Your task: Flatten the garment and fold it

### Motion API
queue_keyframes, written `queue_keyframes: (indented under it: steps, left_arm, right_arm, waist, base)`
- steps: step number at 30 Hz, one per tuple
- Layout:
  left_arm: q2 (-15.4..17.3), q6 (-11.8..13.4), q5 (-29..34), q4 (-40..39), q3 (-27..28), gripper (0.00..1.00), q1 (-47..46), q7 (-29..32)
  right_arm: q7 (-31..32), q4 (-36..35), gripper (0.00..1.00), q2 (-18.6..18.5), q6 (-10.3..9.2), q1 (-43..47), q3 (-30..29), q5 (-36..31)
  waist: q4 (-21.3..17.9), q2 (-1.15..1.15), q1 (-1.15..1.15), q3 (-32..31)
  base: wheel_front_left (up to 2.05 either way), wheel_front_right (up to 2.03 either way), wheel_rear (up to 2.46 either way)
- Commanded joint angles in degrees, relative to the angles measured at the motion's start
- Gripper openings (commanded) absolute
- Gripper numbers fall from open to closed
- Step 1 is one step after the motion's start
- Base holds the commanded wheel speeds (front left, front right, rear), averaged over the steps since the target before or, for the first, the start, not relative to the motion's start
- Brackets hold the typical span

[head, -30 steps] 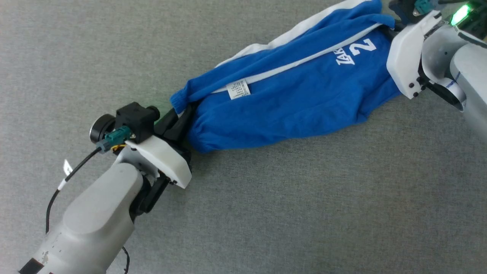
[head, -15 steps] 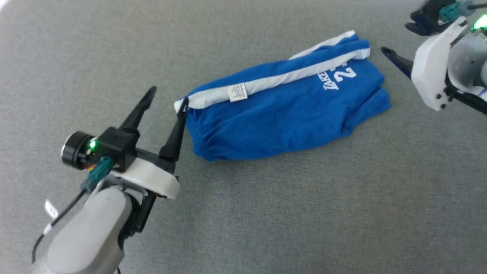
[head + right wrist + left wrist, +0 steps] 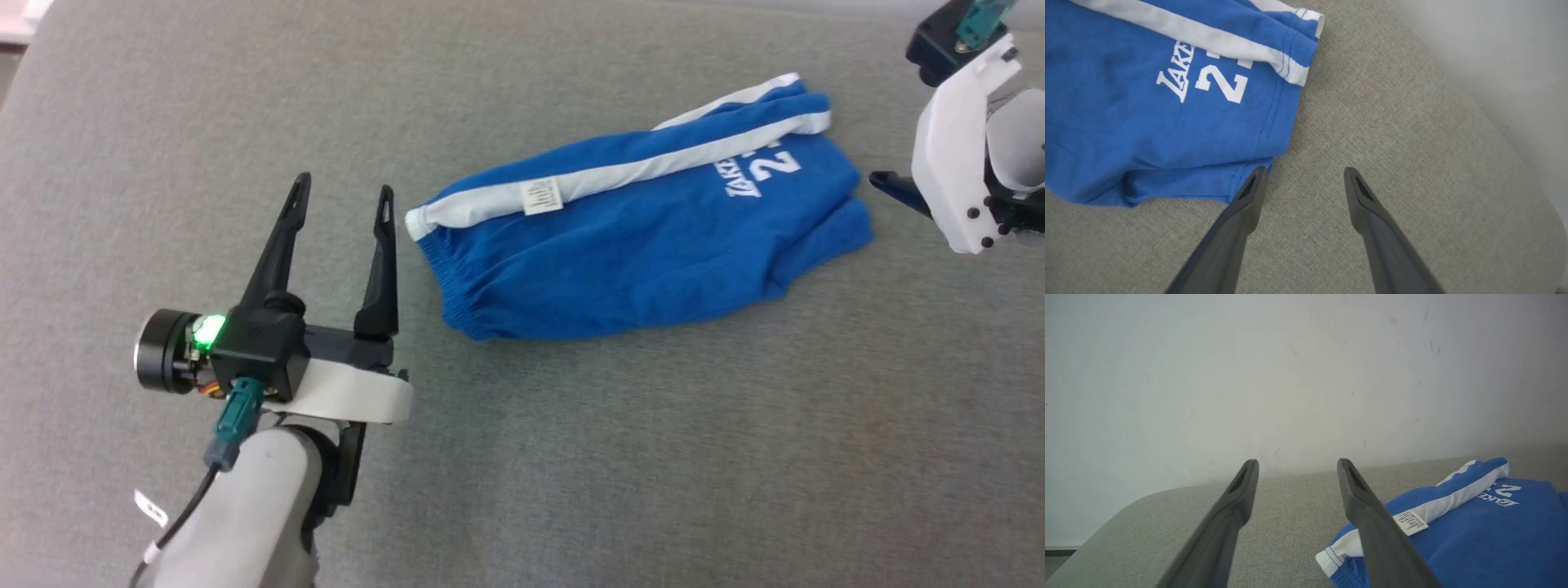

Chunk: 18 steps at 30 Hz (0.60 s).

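Grey surface [image 3: 653, 457], blue shorts [image 3: 637, 253], left gripper [image 3: 344, 184] spread, right gripper [image 3: 1305, 171] spread

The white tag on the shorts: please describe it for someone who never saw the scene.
Blue shorts lie on the grey surface. A white stripe runs along their far edge; the tag sits on it near the waistband. Unlike the white lettering, it is a small printed rectangle.

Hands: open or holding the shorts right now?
Left hand: open, empty, beside the shorts.
Right hand: open, empty, near the leg hem.
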Motion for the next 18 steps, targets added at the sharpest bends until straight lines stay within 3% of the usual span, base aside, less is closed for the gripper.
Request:
queue_keyframes:
  steps: [1,11,12,13,18]
  left_arm:
    - [-1.2,-0.8,0.9,0.1,1.0,1.00,1.0,-0.3]
    - [-6.2,-5.4,4.3,1.9,5.6,1.00,1.0,-0.3]
    - [-6.5,-6.0,4.6,2.3,6.1,1.00,1.0,-0.3]
    - [-6.6,-6.5,4.8,2.8,6.6,1.00,0.9,-0.3]
    - [-5.8,-10.9,4.7,6.4,8.1,1.00,0.3,-0.3]
  right_arm:
    - [-0.2,1.8,1.00,1.1,-0.05,1.1,-0.5,1.1]
    - [-0.1,7.0,1.00,4.2,-0.05,5.9,-0.1,1.9]
    - [0.1,6.9,0.66,4.3,-0.05,6.5,0.0,1.6]
    - [-0.2,6.8,0.00,4.4,-0.05,6.9,0.1,1.4]
    - [-4.2,6.6,0.00,4.4,-0.05,7.7,0.3,1.2]
  waist:
    - [1.9,0.00,0.00,2.0]
    - [3.9,0.00,0.00,4.5]
    - [3.8,0.00,0.00,4.5]
    - [3.7,0.00,0.00,4.3]
    - [2.6,0.00,0.00,1.5]
  base:
    - [0.00,0.00,0.00]
    - [0.00,0.00,0.00]
    - [0.00,0.00,0.00]
    - [0.00,0.00,0.00]
    - [0.00,0.00,0.00]
